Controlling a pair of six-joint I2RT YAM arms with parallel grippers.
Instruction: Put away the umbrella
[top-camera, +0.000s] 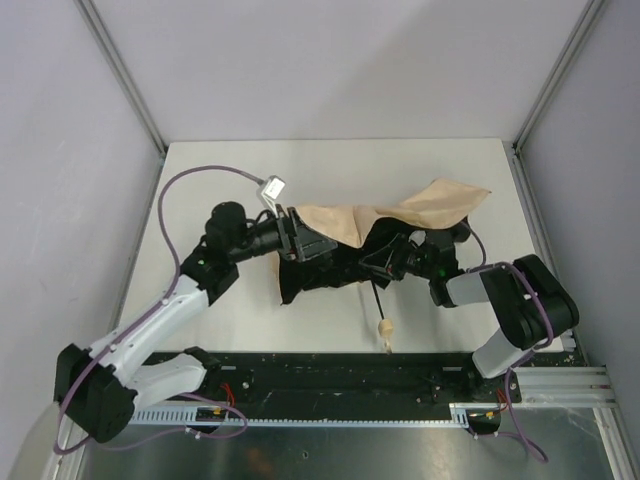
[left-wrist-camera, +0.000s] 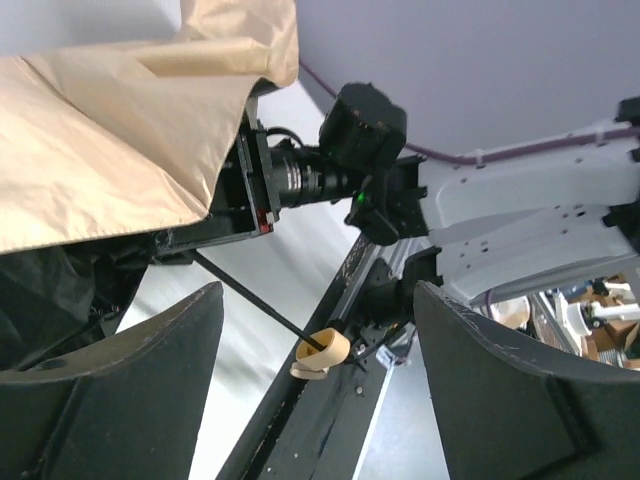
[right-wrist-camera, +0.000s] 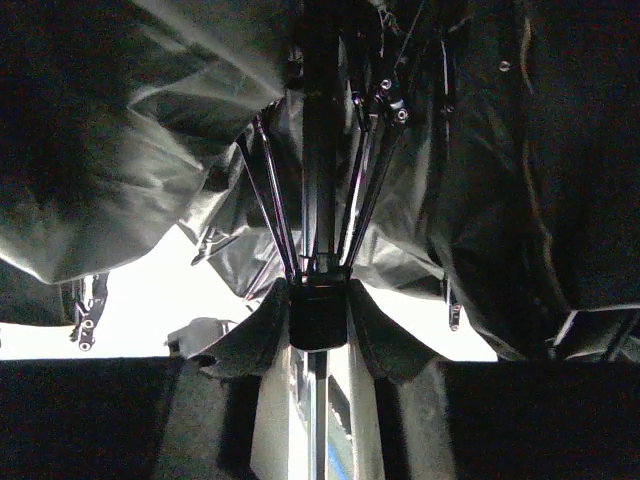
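left claw (left-wrist-camera: 318, 292): spread, nothing between its fingers | right claw (right-wrist-camera: 320, 302): pinching the umbrella (top-camera: 350, 225) at the slider (right-wrist-camera: 320, 320) on its shaft (top-camera: 377, 298) | umbrella: mid-surface (top-camera: 300, 170), between both claws, just right of the left one | axis: shaft points to the near edge, handle (top-camera: 385, 327) closest to the arm bases | look: tan canopy (top-camera: 440, 200) half-collapsed and rumpled, black underside and ribs (right-wrist-camera: 265, 200) exposed

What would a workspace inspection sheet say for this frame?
Surface: white table.
Job's things: umbrella half collapsed, canopy crumpled, shaft out, handle toward the arms.
Clutter: nothing seen.
Hands: left hand open at the canopy edge; right hand straddles the shaft, grip unclear.
Cables: purple cable loops over the table by the left arm.
Surroundings: grey walls, metal frame.
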